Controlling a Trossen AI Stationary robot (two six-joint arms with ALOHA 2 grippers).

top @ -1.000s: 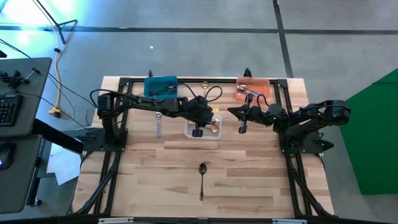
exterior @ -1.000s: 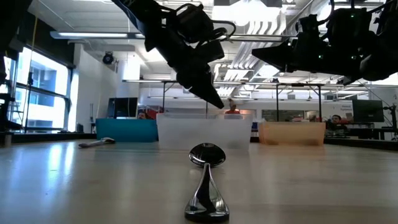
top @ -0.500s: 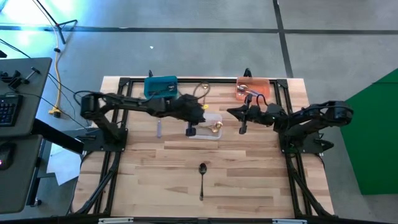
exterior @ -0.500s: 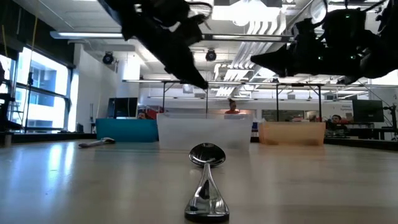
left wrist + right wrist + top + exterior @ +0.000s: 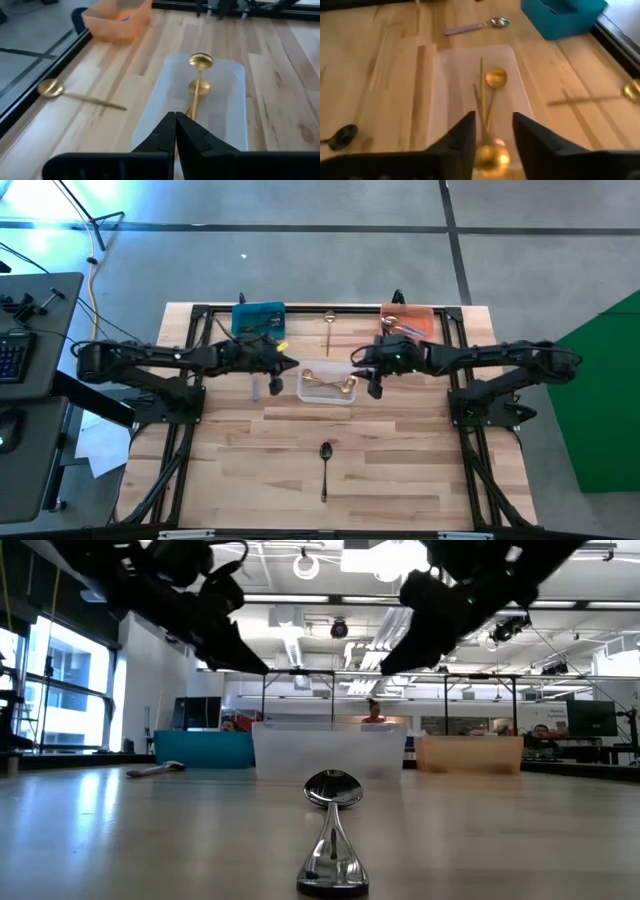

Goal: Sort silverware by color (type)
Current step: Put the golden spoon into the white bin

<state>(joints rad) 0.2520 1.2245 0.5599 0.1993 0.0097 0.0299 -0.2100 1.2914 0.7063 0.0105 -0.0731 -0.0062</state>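
Gold spoons (image 5: 330, 382) lie in the clear bin (image 5: 326, 397) at table centre; one more gold spoon (image 5: 328, 325) rests near the far edge. Black spoon (image 5: 325, 463) alone on the near boards. Lilac-handled spoon (image 5: 256, 387) just left of the bin.

Right gripper (image 5: 492, 135) over the bin's right end, fingers parted; nothing between them. Left gripper (image 5: 176, 131) pressed closed, empty, by the bin's left end.

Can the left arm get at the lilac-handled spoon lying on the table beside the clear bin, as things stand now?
Probably yes: the left gripper, shut, hangs close by the lilac-handled spoon, and nothing lies over it.
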